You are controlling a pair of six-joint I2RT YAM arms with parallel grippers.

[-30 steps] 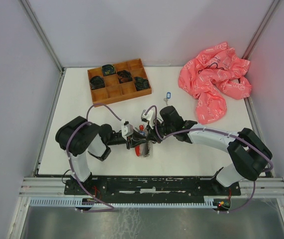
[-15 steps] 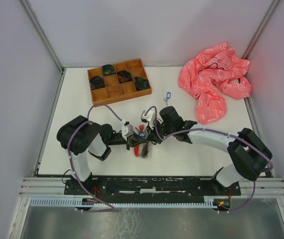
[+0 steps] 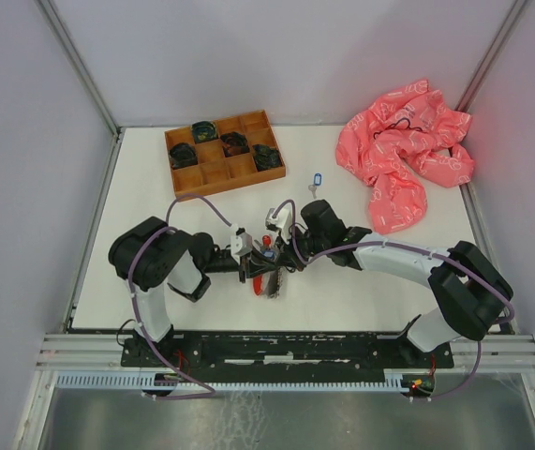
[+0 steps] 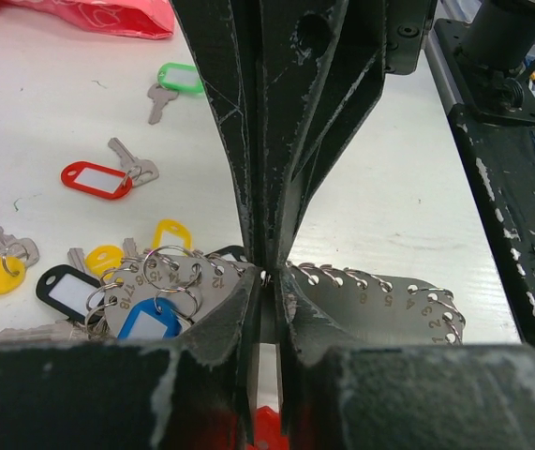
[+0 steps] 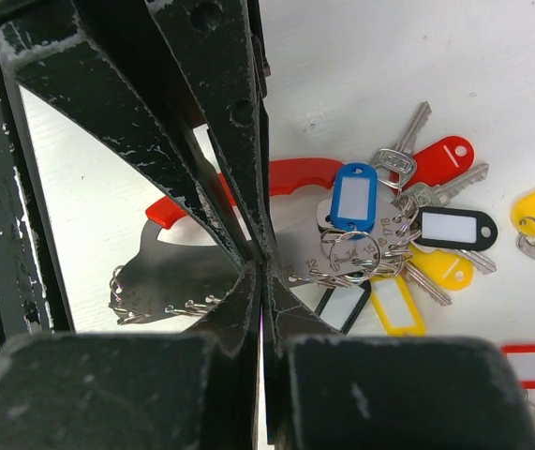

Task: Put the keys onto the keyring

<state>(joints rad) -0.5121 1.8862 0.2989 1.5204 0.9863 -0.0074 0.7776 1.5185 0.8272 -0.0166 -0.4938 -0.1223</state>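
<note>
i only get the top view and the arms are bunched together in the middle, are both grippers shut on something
observer: yes, the left gripper is shut on a flat metal plate edged with small numbered rings
operator: and the right
observer: the right gripper is shut at the ringed edge of the same plate, opposite its red handle
operator: any loose keys nearby
observer: a green tagged key and a red tagged key lie on the table, apart from the plate

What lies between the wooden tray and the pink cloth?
A single blue-tagged key, apart from both tray and cloth; the top external view shows it.
</note>
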